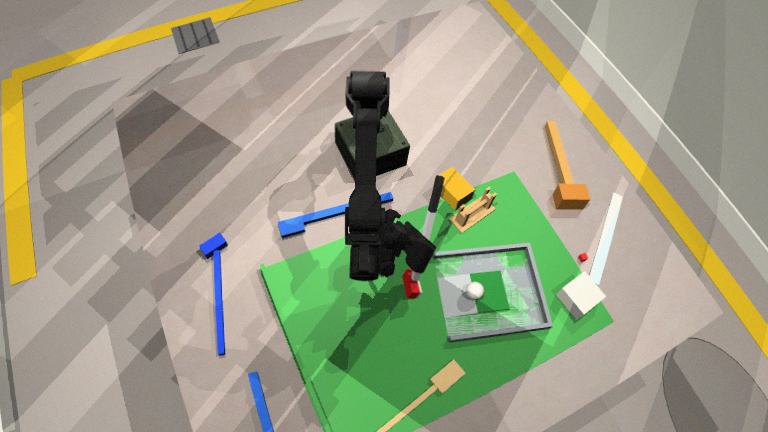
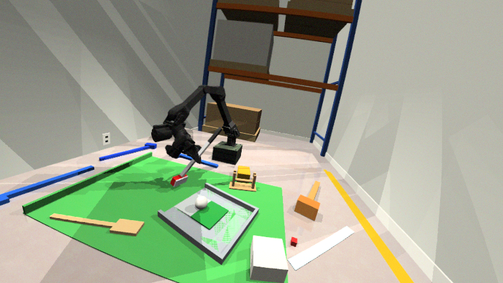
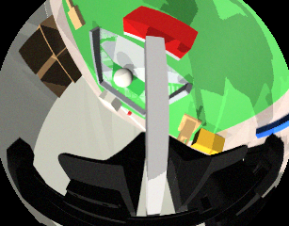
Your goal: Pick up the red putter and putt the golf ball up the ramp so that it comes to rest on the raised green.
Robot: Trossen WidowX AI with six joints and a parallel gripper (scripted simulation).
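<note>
My gripper (image 1: 420, 241) (image 2: 194, 152) (image 3: 152, 136) is shut on the grey shaft of the red putter. The putter's red head (image 1: 411, 284) (image 2: 178, 180) (image 3: 160, 30) hangs low over the green mat (image 1: 368, 359) (image 2: 111, 194), just left of the grey-walled frame (image 1: 492, 249) (image 2: 185, 228). The white golf ball (image 1: 474, 289) (image 2: 201, 201) (image 3: 122, 77) lies inside the frame, at the line where the grey ramp (image 1: 453, 291) (image 2: 183, 207) meets the dark raised green (image 1: 493, 294) (image 2: 211, 216). I cannot tell which of the two it touches.
A yellow block (image 1: 457, 186) and a wooden stand (image 1: 474, 209) sit behind the frame. An orange mallet (image 1: 570, 195), a white putter's block head (image 1: 580, 294), and a small red cube (image 1: 582, 257) lie to the right. A tan paddle (image 1: 447, 375) and blue clubs (image 1: 218, 291) lie nearby.
</note>
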